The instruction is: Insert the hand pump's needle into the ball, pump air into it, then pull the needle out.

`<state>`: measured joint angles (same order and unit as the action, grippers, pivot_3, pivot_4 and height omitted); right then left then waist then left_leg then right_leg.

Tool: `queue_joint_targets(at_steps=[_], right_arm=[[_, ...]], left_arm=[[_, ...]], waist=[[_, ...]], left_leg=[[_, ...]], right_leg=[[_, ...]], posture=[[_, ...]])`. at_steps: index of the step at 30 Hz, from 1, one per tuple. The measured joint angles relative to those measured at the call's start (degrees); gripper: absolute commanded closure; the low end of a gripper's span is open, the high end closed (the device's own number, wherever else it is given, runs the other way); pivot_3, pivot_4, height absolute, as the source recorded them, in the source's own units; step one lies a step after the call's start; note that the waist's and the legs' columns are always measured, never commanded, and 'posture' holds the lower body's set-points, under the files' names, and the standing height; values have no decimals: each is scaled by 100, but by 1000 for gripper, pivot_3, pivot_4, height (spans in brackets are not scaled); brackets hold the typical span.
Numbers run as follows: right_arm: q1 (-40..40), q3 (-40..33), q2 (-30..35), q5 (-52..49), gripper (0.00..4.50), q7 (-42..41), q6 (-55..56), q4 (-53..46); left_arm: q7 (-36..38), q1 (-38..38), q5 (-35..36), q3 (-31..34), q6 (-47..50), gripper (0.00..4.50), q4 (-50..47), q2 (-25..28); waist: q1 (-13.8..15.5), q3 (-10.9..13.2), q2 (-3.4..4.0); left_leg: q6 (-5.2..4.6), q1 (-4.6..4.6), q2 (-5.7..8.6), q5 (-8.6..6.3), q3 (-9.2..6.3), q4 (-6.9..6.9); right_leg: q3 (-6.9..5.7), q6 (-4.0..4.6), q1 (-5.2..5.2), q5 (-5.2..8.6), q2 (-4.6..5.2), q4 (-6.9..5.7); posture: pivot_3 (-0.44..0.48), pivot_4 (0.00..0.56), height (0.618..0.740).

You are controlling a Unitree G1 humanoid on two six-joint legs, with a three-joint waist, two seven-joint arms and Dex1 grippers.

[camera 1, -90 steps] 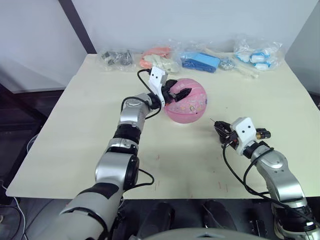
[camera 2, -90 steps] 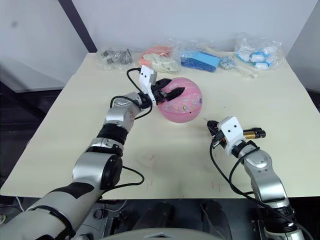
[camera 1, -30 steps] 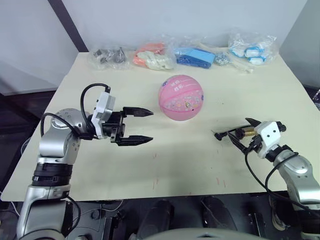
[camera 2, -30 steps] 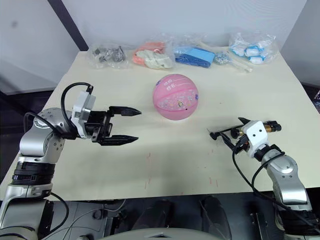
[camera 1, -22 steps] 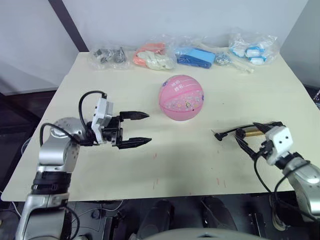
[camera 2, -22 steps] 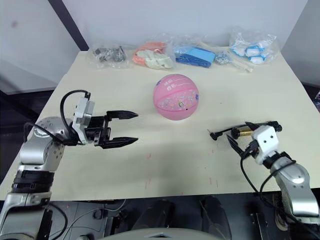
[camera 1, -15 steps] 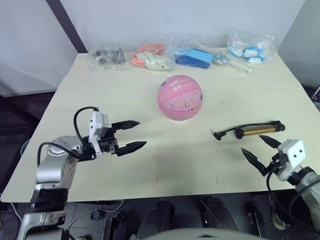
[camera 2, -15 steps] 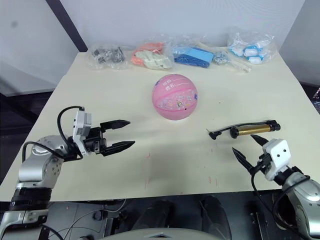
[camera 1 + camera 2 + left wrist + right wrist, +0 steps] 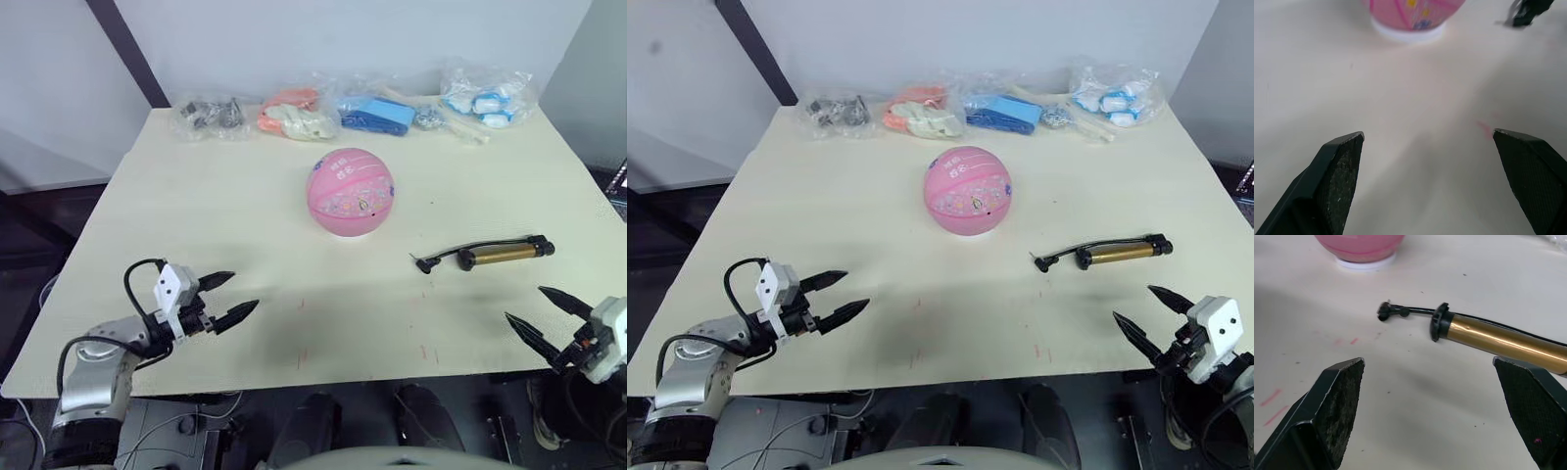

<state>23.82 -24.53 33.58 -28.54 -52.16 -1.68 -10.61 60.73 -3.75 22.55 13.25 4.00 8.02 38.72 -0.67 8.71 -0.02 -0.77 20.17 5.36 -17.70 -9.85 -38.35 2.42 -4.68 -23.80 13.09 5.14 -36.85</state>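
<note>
The pink ball [image 9: 350,192] rests on a small white ring [image 9: 1408,34] at mid-table. The hand pump [image 9: 500,253], gold barrel with black ends, lies flat on the table to the right of the ball. Its thin black hose curls back to the needle fitting [image 9: 1386,312], which lies on the table apart from the ball; the pin itself is too small to make out. My left gripper [image 9: 245,290] hovers open and empty near the front left edge. My right gripper [image 9: 524,303] is open and empty at the front right edge, just nearer than the pump.
Several plastic bags line the far edge: dark parts [image 9: 211,113], orange and cream items [image 9: 294,113], a blue item [image 9: 377,113], white-blue items [image 9: 485,98]. The cream table [image 9: 196,215] carries faint red marks [image 9: 302,357] near the front.
The right gripper drew back from the pump toward the near edge, leaving it lying on the table. The left gripper also pulled back and down toward the front left.
</note>
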Motion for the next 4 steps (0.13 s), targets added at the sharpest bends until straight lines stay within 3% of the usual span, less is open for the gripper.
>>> queue_joint_targets(at_steps=[4], right_arm=[[0,-153,103,-110,99,-333,124,363]], left_arm=[[-77,-211,-69,9,-232,0,167,-13]], waist=[[9,0,0]], left_leg=[[-1,-3,-7,-1,2,0]], right_leg=[[0,3,0,-2,-7,0]], posture=[[0,150,740]])
